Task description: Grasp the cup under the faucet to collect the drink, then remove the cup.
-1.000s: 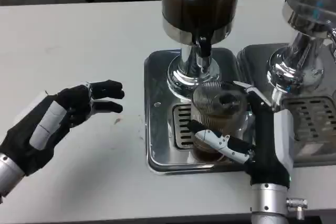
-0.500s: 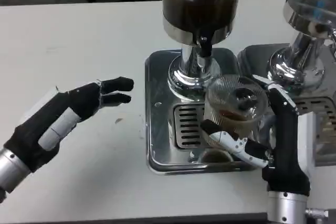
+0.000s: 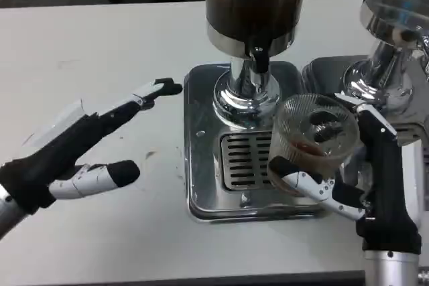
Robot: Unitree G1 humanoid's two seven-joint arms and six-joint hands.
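Partly hidden cup [image 3: 314, 138] in right hand [image 3: 375, 179]

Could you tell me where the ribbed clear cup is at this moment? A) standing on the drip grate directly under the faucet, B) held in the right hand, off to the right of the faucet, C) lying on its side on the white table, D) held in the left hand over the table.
B: the right hand wraps its fingers around the cup, which sits right of the faucet and clear of the grate.
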